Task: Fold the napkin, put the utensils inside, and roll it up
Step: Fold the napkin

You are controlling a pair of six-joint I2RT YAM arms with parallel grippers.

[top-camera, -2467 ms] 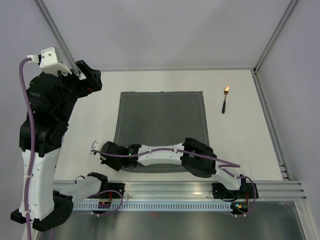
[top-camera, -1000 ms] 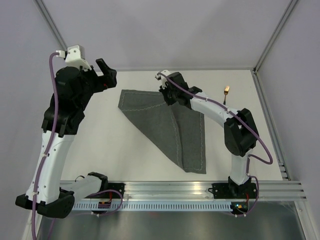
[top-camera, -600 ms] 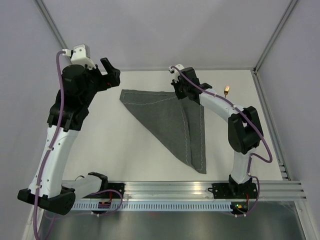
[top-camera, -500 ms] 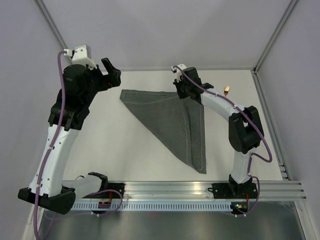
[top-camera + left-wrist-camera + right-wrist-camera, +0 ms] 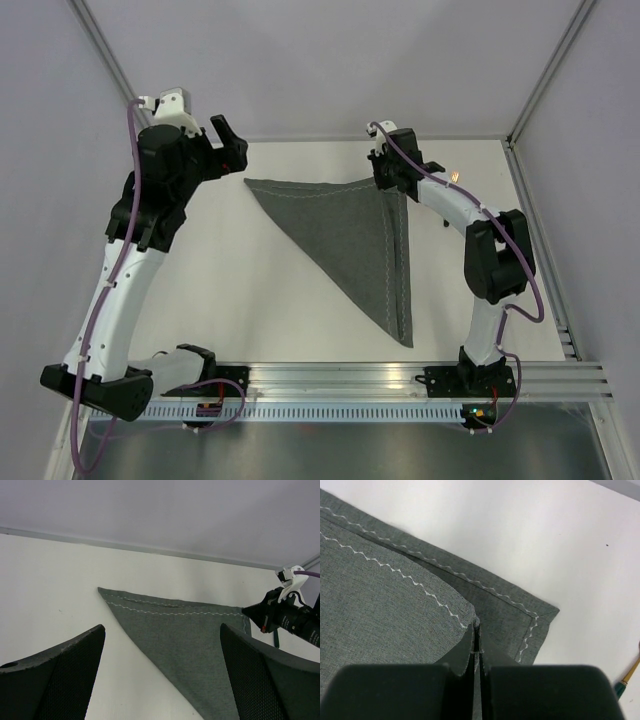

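Grey napkin (image 5: 350,225) triangle, tip nearward, far corner pinched in right end effector (image 5: 392,184); left end effector (image 5: 228,148) wide.

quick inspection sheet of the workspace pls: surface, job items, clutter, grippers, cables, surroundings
surface: white table, no stains seen
napkin: folded corner to corner into a triangle; top corner sits just short of the far right corner beneath it
utensil: lies on the table right of the napkin, not touching it; mostly hidden
clutter: nothing seen
left gripper: open, empty, in the air by the napkin's far left corner
right gripper: shut on the napkin's folded-over corner
purple cables: run along both arms, none on the napkin
surroundings: plain pale walls, metal rail along the near edge
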